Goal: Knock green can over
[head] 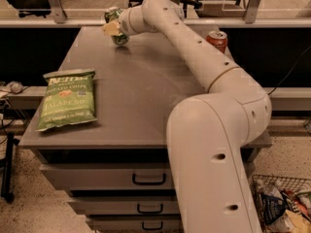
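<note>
Green can (pixel 120 38) is being seen near the far edge of the grey table (pixel 141 89), left of its middle, partly covered by the gripper (pixel 111 28), which is being held against the can; the gripper is closing on the can. A green chip bag (pixel 67 100) is lying flat on the table's left side, toward the front. A red can (pixel 216 39) is standing at the table's far right, behind the arm (pixel 194 50).

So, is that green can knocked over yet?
Not yet, it seems. Done: the gripper is at the far end of the table, right against the green can. In hand: closing the gripper on the can; the can is not lying flat. Left: tipping it fully onto the table.
</note>
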Robot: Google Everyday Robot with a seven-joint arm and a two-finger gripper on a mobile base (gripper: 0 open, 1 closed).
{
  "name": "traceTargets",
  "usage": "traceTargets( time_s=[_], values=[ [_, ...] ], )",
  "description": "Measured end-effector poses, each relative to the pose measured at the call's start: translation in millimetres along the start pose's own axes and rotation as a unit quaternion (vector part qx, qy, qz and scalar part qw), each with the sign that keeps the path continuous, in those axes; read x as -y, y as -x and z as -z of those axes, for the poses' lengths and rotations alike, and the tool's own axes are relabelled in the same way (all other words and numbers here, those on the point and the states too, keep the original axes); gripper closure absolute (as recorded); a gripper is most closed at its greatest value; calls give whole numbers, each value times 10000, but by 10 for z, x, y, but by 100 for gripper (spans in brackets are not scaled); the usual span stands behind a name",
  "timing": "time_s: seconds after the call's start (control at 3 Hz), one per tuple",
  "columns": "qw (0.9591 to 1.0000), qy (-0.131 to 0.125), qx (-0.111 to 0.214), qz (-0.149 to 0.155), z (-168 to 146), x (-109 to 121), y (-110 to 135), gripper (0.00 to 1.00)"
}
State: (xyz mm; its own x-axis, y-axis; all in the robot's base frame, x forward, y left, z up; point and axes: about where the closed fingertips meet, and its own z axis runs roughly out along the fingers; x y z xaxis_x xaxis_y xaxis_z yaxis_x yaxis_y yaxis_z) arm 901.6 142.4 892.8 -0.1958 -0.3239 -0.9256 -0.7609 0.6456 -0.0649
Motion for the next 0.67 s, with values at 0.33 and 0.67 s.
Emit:
traceTargets(
  time_s=[0.33,0.67],
  values=[
    [9987,-25,-184,472,372,-24,48,100],
    [9923,183,-565,1082,870,-145,32,100]
  ],
)
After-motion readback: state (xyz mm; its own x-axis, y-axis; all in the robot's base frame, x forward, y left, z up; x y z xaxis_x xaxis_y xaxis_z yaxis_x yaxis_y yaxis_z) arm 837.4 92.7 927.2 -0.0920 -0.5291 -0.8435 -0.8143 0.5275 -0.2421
